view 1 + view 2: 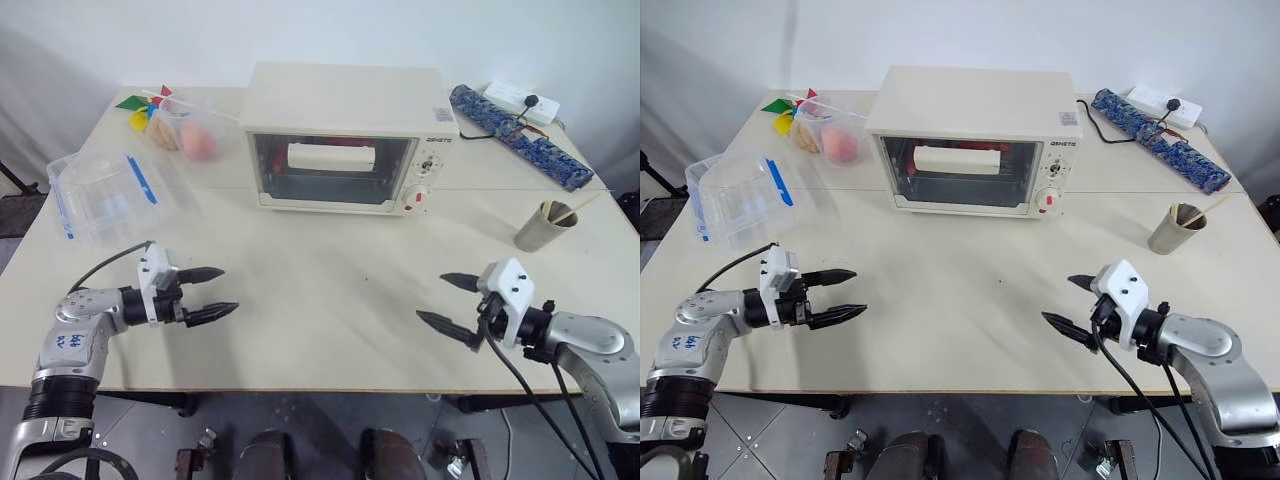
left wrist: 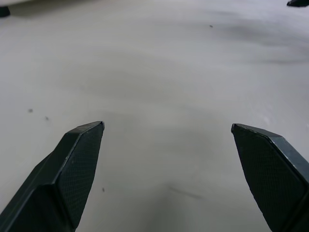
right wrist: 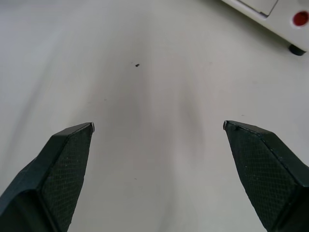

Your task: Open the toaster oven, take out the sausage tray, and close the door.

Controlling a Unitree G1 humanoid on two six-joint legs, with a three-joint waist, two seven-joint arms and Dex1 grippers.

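The left gripper (image 1: 212, 293) hovers just above the cream tabletop (image 1: 330, 290), its two black jaws spread wide apart and clamped on nothing. The right gripper (image 1: 448, 301) mirrors it at the opposite near side, jaws equally wide, holding and touching nothing. In both wrist views, bare tabletop lies between the fingertips (image 2: 91, 133).

From the left gripper, the cream-white boxy toaster oven (image 1: 345, 105) lies at about 1 o'clock; from the right gripper, at about 11 o'clock. Both stand well apart from it. Neither arm is clearly nearer; the right wrist view catches the oven's lower corner with the red dial (image 3: 300, 18).

The glass door (image 1: 334, 170) with its cream frame is shut. Its cream-white bar handle (image 1: 331, 157) runs horizontally, from 9 to 3 o'clock, across the upper part of the glass, so an approach from the front with the jaws bracketing the bar above and below appears appropriate. The sausage tray (image 1: 325, 184) shows only as a reddish shape behind the glass; its details cannot be told.

Outward: a clear plastic box with blue clips (image 1: 105, 195) at the left, a small tub holding a pinkish item (image 1: 190, 135) beyond it, a metal cup with sticks (image 1: 545, 226) at the right, and a blue patterned strip (image 1: 520, 135) at the far right.
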